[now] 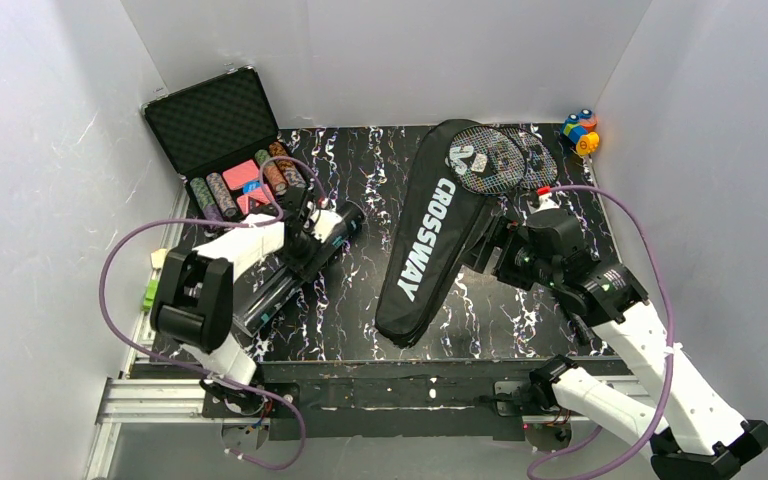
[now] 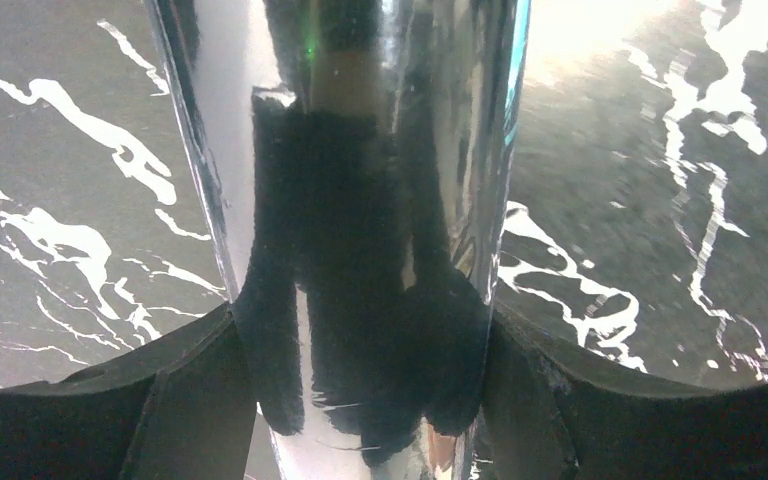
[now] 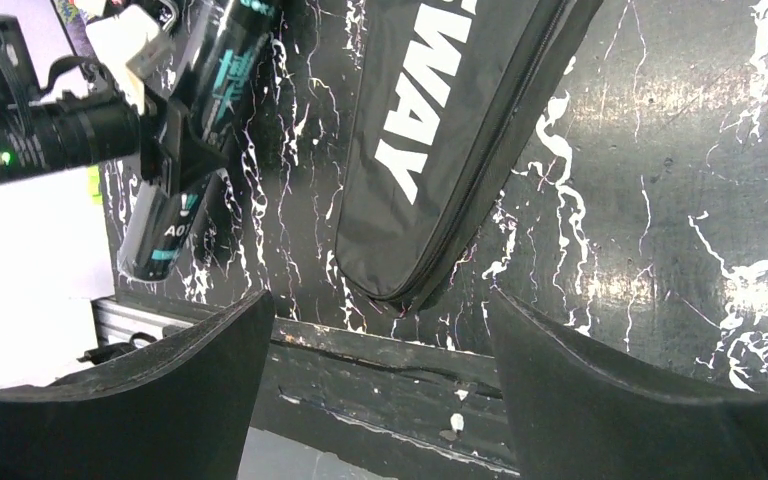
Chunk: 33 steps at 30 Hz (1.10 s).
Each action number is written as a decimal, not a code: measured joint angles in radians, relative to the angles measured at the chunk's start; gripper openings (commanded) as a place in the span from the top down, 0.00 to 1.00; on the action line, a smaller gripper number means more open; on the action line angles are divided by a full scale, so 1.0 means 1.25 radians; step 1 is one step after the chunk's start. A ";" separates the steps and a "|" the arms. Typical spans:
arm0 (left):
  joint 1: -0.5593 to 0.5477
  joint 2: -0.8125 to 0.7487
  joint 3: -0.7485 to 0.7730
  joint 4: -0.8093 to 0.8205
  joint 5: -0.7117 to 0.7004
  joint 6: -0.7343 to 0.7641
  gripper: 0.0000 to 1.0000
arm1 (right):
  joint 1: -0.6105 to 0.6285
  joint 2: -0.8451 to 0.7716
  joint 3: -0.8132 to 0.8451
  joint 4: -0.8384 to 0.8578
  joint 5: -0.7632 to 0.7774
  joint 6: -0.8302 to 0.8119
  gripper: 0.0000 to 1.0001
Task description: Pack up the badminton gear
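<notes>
The long dark tube with teal print lies slanted on the left of the table. My left gripper is shut across its middle. In the left wrist view the shiny tube fills the gap between both fingers. The black CROSSWAY bag lies in the middle, and two racket heads lie beside its far end. My right gripper is open and empty beside the bag's right edge. The right wrist view shows the bag's narrow end and the held tube. No shuttlecocks are in view.
An open black case of poker chips stands at the back left. Small colourful toy blocks sit at the back right corner. White walls close in the table on three sides. The table's top lies under my right gripper.
</notes>
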 measured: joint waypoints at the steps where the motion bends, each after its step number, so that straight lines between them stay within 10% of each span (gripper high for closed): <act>1: 0.011 0.020 0.012 -0.001 -0.003 -0.010 0.94 | 0.000 -0.001 -0.004 0.000 -0.001 0.001 0.13; 5: 0.060 0.087 0.070 -0.005 -0.008 -0.053 0.89 | -0.002 -0.007 -0.010 -0.001 -0.003 0.003 0.12; 10: 0.085 0.104 0.093 0.009 -0.006 -0.085 0.59 | -0.020 -0.003 -0.010 0.000 -0.003 0.002 0.12; 13: 0.085 0.102 0.093 0.005 0.007 -0.092 0.04 | -0.044 0.009 -0.010 0.000 -0.009 -0.003 0.12; 27: 0.085 -0.342 0.094 -0.016 0.056 -0.062 0.02 | -0.212 0.087 -0.026 0.031 -0.137 -0.046 0.11; 33: 0.085 -0.325 0.097 -0.083 0.122 -0.037 0.02 | -0.226 0.143 -0.050 0.057 -0.175 -0.052 0.10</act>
